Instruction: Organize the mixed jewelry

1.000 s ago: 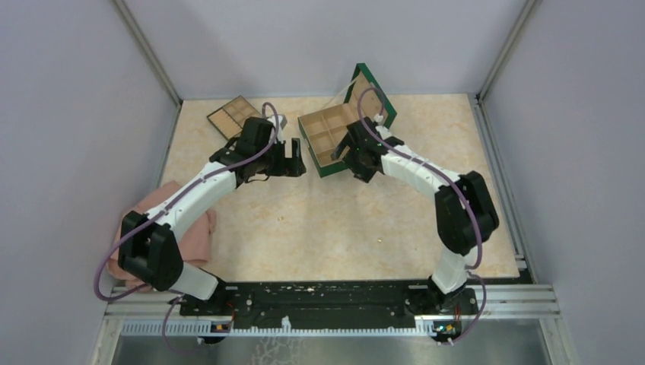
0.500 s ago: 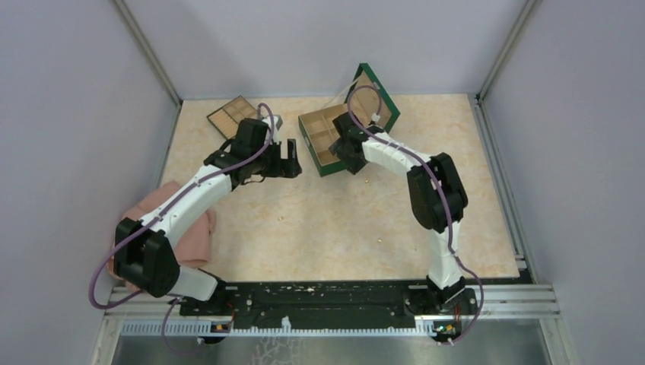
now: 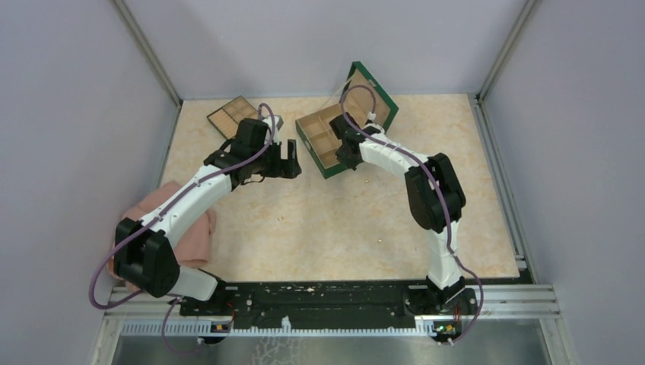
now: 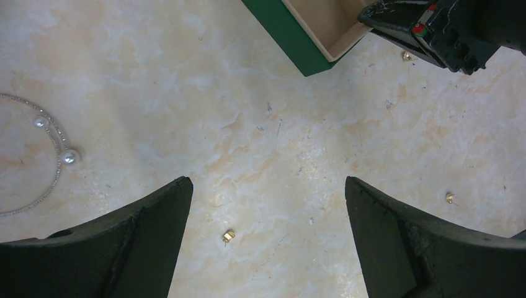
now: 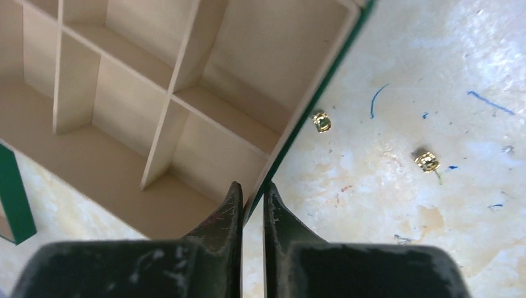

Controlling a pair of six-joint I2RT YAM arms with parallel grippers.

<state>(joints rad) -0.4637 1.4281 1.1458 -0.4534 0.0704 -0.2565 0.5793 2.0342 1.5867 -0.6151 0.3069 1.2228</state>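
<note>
- Your left claw (image 4: 267, 183) gapes wide over the marbled worktop (image 4: 186, 93), with a tiny gold stud (image 4: 229, 235) lying well below its empty fingers.
- Your right claw (image 5: 251, 189) pinches the wall of the green box (image 5: 205, 155).

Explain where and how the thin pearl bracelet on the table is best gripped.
Probably pinch the bracelet across its thin band beside the larger pearl, coming straight down from above. It lies flat on the table, so a sideways approach has no edge to catch; the open left gripper could straddle the band.
</note>
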